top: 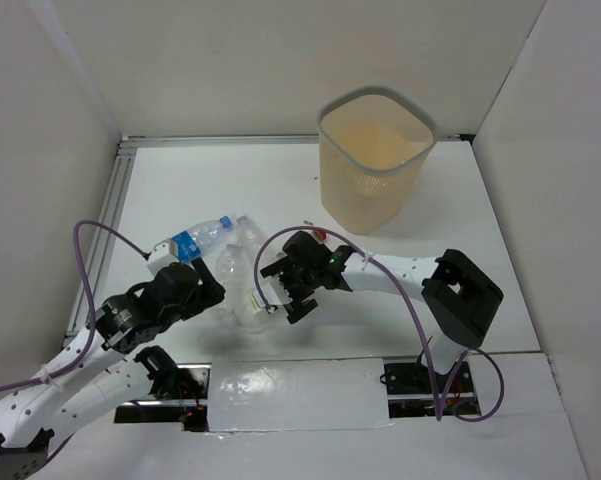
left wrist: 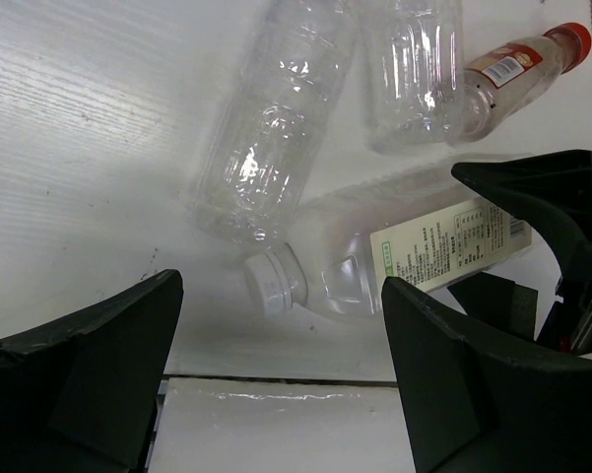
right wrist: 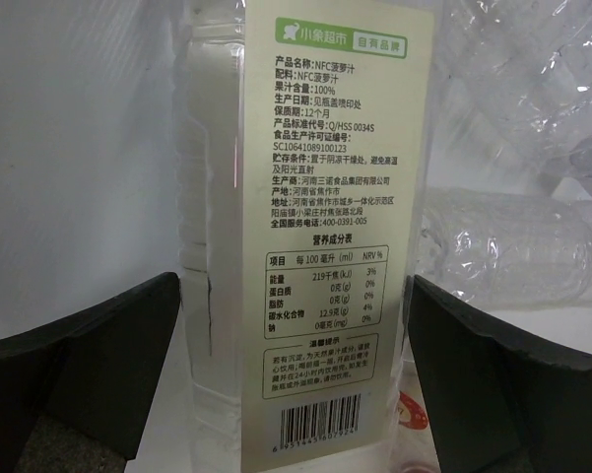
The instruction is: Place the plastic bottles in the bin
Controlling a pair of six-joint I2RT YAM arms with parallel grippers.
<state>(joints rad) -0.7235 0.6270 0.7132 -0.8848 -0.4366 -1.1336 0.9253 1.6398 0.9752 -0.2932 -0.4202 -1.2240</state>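
Carefully now: with right pincer (right wrist: 296, 335) straddling the labelled bottle (right wrist: 315, 197) lying on the desk (top: 180, 190), centre over the label, clench softly against crushing, lift clear of other bottles (left wrist: 266, 138). Left pincer (left wrist: 281, 286) released, hovering close. Bin (top: 370, 195) well apart, far right.

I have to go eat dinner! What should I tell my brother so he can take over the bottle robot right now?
Left gripper: open, empty, facing the bottles.
Right gripper: one finger on each side of the white-labelled bottle, which lies on the table. I cannot tell if it is squeezing.
Other bottles: clear bottle, second clear bottle, red-capped bottle and blue-labelled bottle lie close together near the arms.
Bin: at the far side, no bottle showing inside.
Done: nothing yet.
Left: every bottle, probably the white-labelled one first.
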